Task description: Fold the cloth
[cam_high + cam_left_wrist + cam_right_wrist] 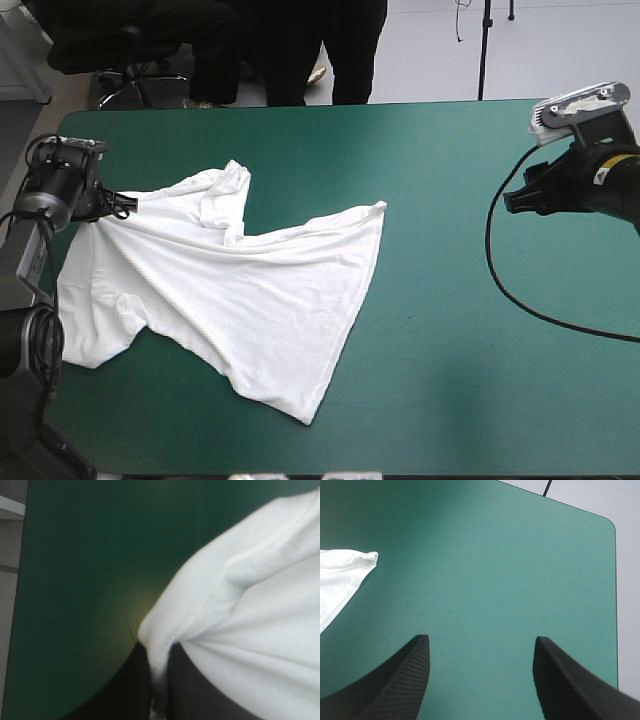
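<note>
Soft white cloth of the T-shirt [250, 300], matt and creased, with a stitched hem. Smooth teal-green cover on the tabletop [450, 200], low in sheen, faintly scuffed. Matt black fingers [405, 680] of the right gripper [481, 639], finely ribbed, like woven composite.

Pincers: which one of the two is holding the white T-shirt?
The left pincer: it is shut on the edge of the T-shirt. The right pincer stands open over the bare teal-green cover, holding nothing.
</note>
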